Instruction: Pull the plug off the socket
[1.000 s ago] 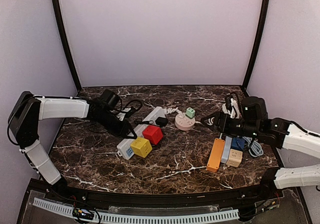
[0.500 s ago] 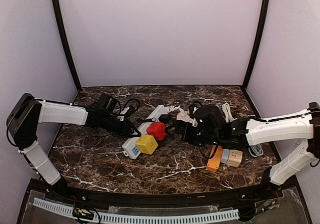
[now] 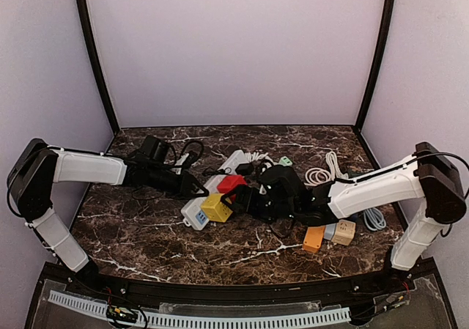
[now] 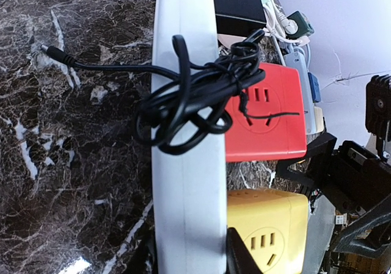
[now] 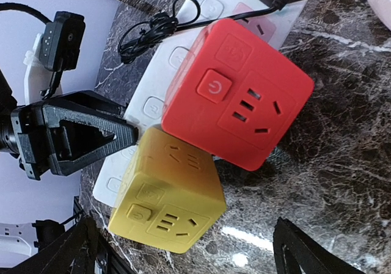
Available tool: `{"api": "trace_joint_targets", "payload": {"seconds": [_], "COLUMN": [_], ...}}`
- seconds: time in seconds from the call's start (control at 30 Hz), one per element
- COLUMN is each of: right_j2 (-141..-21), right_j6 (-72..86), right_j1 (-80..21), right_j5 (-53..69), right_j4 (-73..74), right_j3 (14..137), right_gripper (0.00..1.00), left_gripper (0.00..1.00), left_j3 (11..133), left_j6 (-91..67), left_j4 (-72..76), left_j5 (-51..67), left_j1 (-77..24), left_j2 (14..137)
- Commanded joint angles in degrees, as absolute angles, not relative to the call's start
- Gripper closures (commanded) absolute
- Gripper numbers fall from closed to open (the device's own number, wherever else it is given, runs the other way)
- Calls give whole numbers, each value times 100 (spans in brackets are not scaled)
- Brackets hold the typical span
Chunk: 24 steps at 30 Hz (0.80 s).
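A white power strip [image 3: 222, 175] lies diagonally left of centre. A red cube plug [image 3: 231, 183] and a yellow cube plug [image 3: 215, 206] sit in it, with a black adapter [image 3: 242, 170] at its far end. My left gripper [image 3: 193, 191] is shut on the strip [image 4: 183, 164], one black fingertip [image 4: 241, 259] between the strip and the yellow cube [image 4: 269, 231]. My right gripper [image 3: 239, 201] is open wide just right of the cubes. The yellow cube [image 5: 168, 191] lies between its fingers [image 5: 79, 249], with the red cube [image 5: 238, 115] beyond.
A tangled thin black cord [image 4: 195, 97] lies over the strip. An orange strip [image 3: 314, 237], a beige cube [image 3: 343, 231], a white coiled cable [image 3: 321, 174] and a small green cube [image 3: 284, 161] sit on the right side. The left gripper [image 5: 73, 133] is close to my right fingers.
My right arm has swung left from the right-side clutter to the red and yellow cubes. My left gripper has shifted the strip slightly to the right.
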<state>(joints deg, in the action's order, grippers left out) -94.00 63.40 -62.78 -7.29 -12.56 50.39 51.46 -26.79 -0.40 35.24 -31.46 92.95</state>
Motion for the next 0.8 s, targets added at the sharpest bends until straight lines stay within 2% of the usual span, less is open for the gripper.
{"api": "trace_joint_targets", "payload": {"seconds": [0.0, 0.6, 0.77], "right_j2": [-9718, -10123, -10150], "right_j6": [6521, 7111, 7214], "right_j1": [-6457, -6548, -6546], "right_j5": [-840, -861, -866], "right_j4": [-1455, -2099, -2097], "right_j3": [5389, 5432, 5551], "right_gripper": [7, 19, 30], "left_gripper": [99, 99, 99], "left_j3": [5249, 5230, 5225], "left_j6": [-2592, -2539, -2472], "left_j4": [1017, 1074, 1058], "left_j5": [4398, 4403, 4349], "left_j1": [-3301, -3458, -3500], "left_j2": [8981, 8979, 8991]}}
